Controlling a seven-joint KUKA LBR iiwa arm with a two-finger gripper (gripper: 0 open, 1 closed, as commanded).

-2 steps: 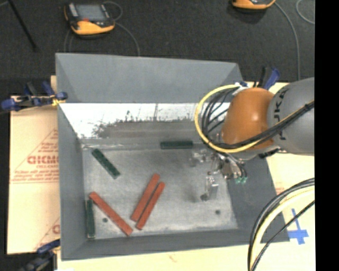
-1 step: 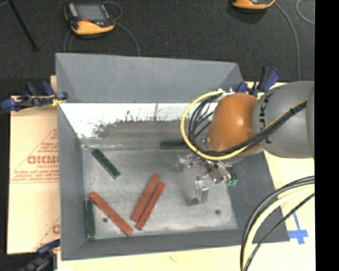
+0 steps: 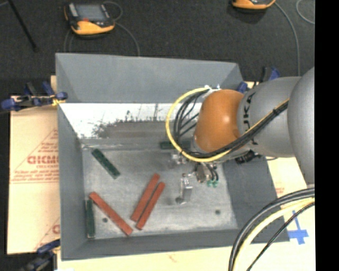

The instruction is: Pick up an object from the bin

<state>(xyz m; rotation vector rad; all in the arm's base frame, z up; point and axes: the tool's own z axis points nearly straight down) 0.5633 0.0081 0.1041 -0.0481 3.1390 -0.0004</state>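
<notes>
Just right of paired red bars, hand, grip unclear; green bar farther left.

2 orange devices, dark floor

Some lettering I can read from my end sits on the arm. Black letters run up its grey casing just beside the orange cover. They look like "KU"; the rest I cannot make out.
</notes>
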